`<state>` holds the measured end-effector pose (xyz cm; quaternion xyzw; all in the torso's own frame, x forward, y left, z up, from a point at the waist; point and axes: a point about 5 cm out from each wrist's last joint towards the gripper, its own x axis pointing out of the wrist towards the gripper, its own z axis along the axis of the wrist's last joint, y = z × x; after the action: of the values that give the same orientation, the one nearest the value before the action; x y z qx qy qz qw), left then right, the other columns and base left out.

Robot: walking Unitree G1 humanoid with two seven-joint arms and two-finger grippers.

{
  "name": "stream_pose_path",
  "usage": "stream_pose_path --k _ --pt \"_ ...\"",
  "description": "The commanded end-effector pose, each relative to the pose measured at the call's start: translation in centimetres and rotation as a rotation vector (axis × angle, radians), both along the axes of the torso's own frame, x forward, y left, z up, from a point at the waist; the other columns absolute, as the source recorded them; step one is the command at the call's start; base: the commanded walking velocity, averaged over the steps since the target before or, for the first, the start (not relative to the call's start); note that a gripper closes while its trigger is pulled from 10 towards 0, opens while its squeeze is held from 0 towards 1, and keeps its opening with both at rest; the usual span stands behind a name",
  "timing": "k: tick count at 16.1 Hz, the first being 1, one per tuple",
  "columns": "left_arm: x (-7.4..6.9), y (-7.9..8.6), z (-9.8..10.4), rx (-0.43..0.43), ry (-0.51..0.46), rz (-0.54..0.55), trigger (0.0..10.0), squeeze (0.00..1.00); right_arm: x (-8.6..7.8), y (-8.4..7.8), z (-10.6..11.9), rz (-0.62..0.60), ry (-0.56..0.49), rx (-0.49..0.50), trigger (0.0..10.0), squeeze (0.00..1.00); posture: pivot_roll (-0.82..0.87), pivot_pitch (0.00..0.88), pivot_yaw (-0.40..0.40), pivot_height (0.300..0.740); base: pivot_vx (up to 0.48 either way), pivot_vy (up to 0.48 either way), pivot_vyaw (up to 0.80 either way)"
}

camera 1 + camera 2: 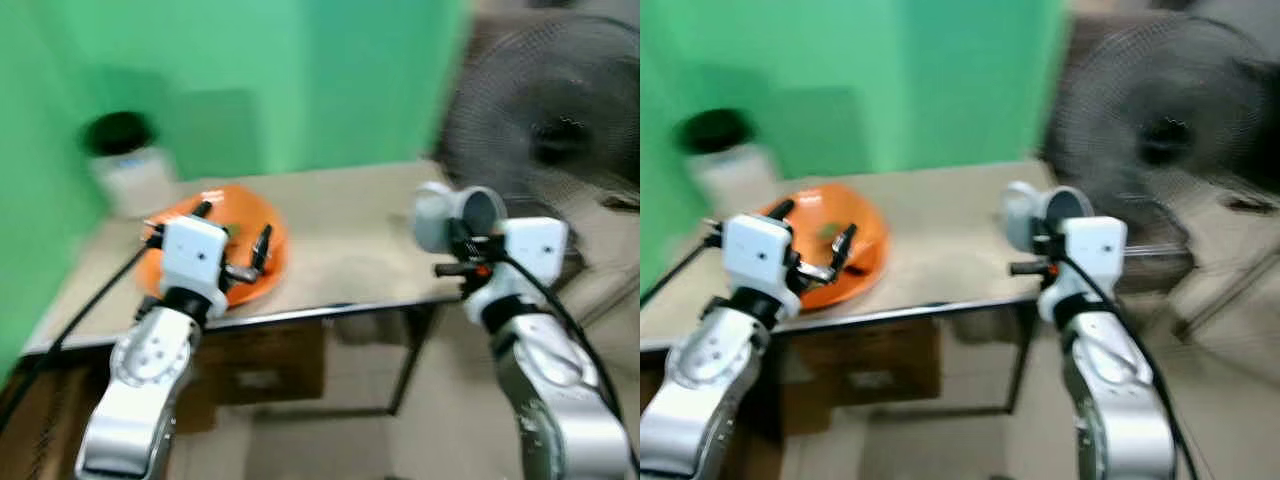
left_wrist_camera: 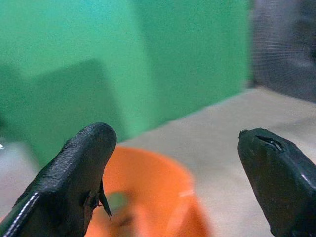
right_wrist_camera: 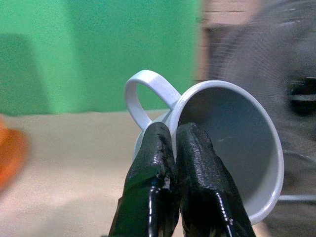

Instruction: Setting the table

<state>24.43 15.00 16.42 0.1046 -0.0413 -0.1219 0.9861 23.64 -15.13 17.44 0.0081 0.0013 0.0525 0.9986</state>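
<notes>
Seemingly mid-carry, the worktop (image 1: 350, 265) bears an orange bowl (image 1: 250, 225) near its left end, the left gripper (image 1: 232, 240) over it with jaws wide and empty — right of the bowl the right gripper (image 3: 174, 143) pinches a grey mug (image 3: 232, 143) by its rim, next to be righted and set down — no legible writing.

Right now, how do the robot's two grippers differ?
The left gripper is open and holds nothing, hovering over the orange bowl; the right gripper is pinched shut on the rim of a tilted grey mug. Both have black fingers and are raised near the table.
</notes>
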Motion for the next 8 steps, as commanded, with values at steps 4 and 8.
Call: stream_pose_path --k 4,8 --pt "-0.2 0.1 -0.5 -0.002 0.012 0.024 10.0 0.00 -0.4 0.2 0.4 -0.004 -0.024 -0.019 10.0 0.00 0.02 0.000 0.020 0.740 0.000 0.000 -0.78" --pt "-0.6 0.0 -1.1 0.004 0.026 0.052 10.0 0.00 0.1 0.6 -0.4 0.023 0.026 -0.042 10.0 0.00 0.02 0.000 0.000 0.740 0.000 0.000 -0.78"
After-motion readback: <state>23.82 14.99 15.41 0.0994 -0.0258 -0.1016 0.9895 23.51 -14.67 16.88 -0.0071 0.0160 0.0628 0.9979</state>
